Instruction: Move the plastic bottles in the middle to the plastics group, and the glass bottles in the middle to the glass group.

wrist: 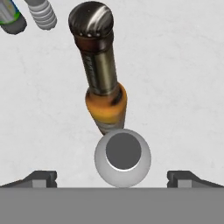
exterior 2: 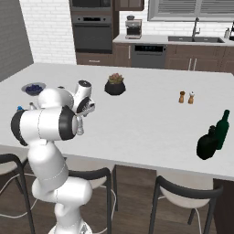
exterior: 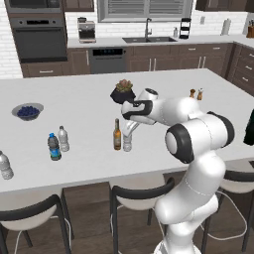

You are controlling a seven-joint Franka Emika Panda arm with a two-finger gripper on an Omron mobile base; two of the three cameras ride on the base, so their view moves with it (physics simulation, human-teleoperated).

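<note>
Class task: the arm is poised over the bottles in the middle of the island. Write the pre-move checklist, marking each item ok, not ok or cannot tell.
1. Hand open: ok.
2. Hand centred over the clear bottle: ok, its cap sits between the fingertips.
3. Clear bottle upright: ok.
4. Amber bottle clear of the fingers: cannot tell, it stands right beside the clear bottle.
5. Drop-off visible: ok, a clear bottle and a blue-capped bottle stand to the left.
6. Dark green bottles out of the way: ok.
</note>
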